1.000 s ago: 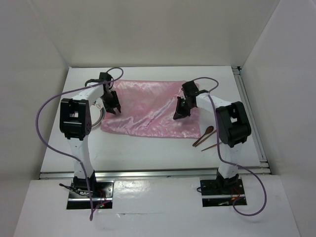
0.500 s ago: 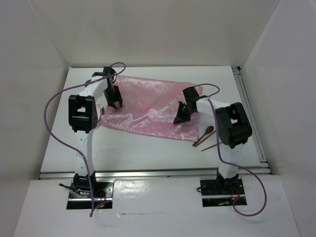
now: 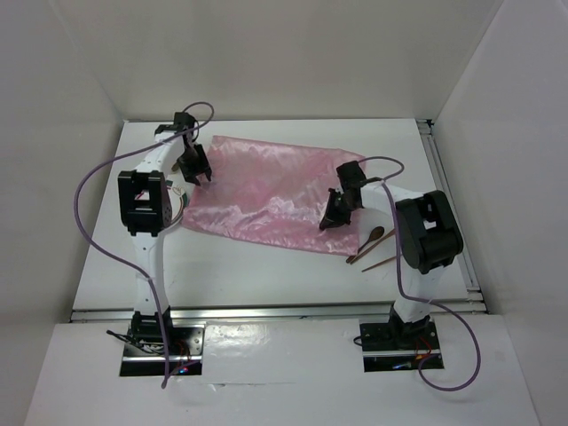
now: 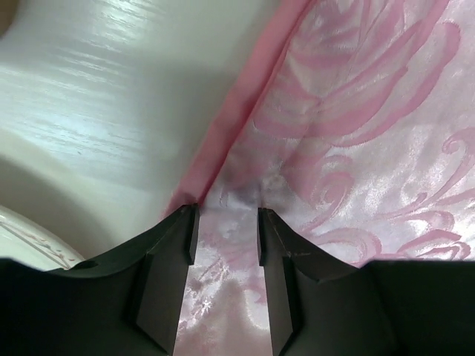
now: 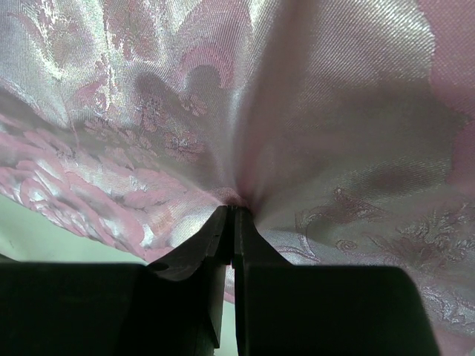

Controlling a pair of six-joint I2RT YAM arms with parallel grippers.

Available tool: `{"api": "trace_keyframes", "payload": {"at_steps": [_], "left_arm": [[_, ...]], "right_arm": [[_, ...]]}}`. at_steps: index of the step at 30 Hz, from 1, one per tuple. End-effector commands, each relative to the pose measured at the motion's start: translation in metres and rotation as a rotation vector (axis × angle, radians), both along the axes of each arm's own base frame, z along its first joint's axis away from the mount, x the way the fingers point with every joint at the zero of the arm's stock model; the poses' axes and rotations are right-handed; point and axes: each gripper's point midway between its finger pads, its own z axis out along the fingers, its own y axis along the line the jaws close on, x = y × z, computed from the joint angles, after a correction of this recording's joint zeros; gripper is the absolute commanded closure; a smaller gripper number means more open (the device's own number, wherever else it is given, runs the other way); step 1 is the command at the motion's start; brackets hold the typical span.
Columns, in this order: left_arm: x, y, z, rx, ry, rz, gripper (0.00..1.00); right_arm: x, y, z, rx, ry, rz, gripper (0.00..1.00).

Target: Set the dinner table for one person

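A shiny pink cloth [image 3: 266, 191] lies spread on the white dinner table [image 3: 266, 271], with folds running toward its near right part. My left gripper [image 3: 196, 171] hovers over the cloth's left edge, open. In the left wrist view its jaws [image 4: 226, 215] stand apart with the cloth [image 4: 356, 133] flat below and between them, next to bare table [image 4: 96, 111]. My right gripper [image 3: 331, 221] is shut on a pinched fold of the cloth near its near right corner. In the right wrist view the fabric [image 5: 334, 111] puckers into the closed tips [image 5: 232, 209].
A white plate [image 3: 180, 202] sits left of the cloth, mostly under my left arm; its rim [image 4: 22, 241] shows in the left wrist view. A wooden spoon [image 3: 368, 241] and a thin stick [image 3: 380, 263] lie right of the cloth. Metal rails edge the table.
My right gripper has drawn its pinched fold toward the near right, stretching the cloth. My left gripper has moved farther back along the cloth's left edge, its jaws slightly wider.
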Motion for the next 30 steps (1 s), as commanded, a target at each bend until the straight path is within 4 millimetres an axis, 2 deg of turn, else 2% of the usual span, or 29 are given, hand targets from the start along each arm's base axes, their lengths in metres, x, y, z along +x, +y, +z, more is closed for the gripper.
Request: {"api": "trace_keyframes", "payload": {"at_steps": [1,2,3,4,5,6,8,9,11,12,13,16,17,22,23,24,25,26,29,30], "left_arm": [[0.008,0.007,0.030,0.024,-0.081,-0.016,0.46],[0.007,-0.006,0.036,0.031,-0.105,-0.040,0.46],[-0.004,-0.010,0.031,0.031,-0.087,-0.049,0.46],[-0.005,-0.015,0.036,0.034,-0.112,-0.070,0.46],[-0.011,-0.024,0.044,0.033,-0.120,-0.088,0.46],[-0.020,-0.029,0.034,0.033,-0.096,-0.099,0.46],[-0.031,-0.037,0.022,0.044,-0.058,-0.119,0.46],[-0.039,-0.035,0.013,0.054,-0.031,-0.116,0.46],[-0.047,-0.039,-0.004,0.053,0.014,-0.118,0.48],[-0.051,-0.043,-0.007,0.053,0.026,-0.129,0.48],[-0.060,-0.042,-0.019,0.052,0.064,-0.120,0.48],[-0.076,-0.044,-0.028,0.057,0.106,-0.096,0.49],[-0.087,-0.043,-0.031,0.056,0.128,-0.086,0.49],[-0.121,-0.037,-0.025,0.065,0.143,-0.045,0.52],[-0.135,-0.035,-0.029,0.068,0.166,-0.045,0.52],[-0.138,-0.035,-0.026,0.066,0.152,-0.045,0.52],[-0.139,-0.035,-0.014,0.064,0.125,-0.044,0.52],[-0.140,-0.031,-0.012,0.084,0.117,-0.052,0.52],[-0.131,-0.016,0.009,0.169,0.094,-0.060,0.48],[-0.118,-0.011,0.026,0.202,0.054,-0.057,0.47]], "right_arm": [[-0.024,-0.040,-0.019,-0.180,0.088,-0.007,0.93],[-0.020,-0.033,-0.008,-0.163,0.055,0.013,0.93],[-0.012,-0.025,0.004,-0.154,0.021,0.026,0.93],[-0.009,-0.022,0.014,-0.138,0.008,0.030,0.93],[-0.006,-0.009,0.023,-0.119,-0.021,0.058,0.93],[0.006,-0.001,0.039,-0.104,-0.069,0.066,0.93],[0.013,0.012,0.053,-0.081,-0.103,0.088,0.90],[0.019,0.025,0.061,-0.065,-0.124,0.111,0.89],[0.025,0.038,0.061,-0.048,-0.129,0.127,0.87],[0.024,0.048,0.049,-0.047,-0.103,0.150,0.87],[0.030,0.055,0.051,-0.044,-0.110,0.159,0.87],[0.029,0.073,0.035,-0.017,-0.072,0.178,0.87],[0.026,0.080,0.032,-0.010,-0.068,0.195,0.87],[0.004,0.084,0.007,-0.002,0.001,0.198,0.87],[-0.010,0.076,-0.002,-0.016,0.036,0.198,0.87],[-0.015,0.075,-0.004,-0.009,0.040,0.201,0.87],[-0.022,0.076,0.000,-0.008,0.037,0.211,0.87],[-0.035,0.069,-0.007,-0.020,0.067,0.210,0.87],[-0.052,0.064,-0.004,-0.025,0.080,0.219,0.87],[-0.053,0.061,-0.003,-0.032,0.074,0.216,0.87]]}}
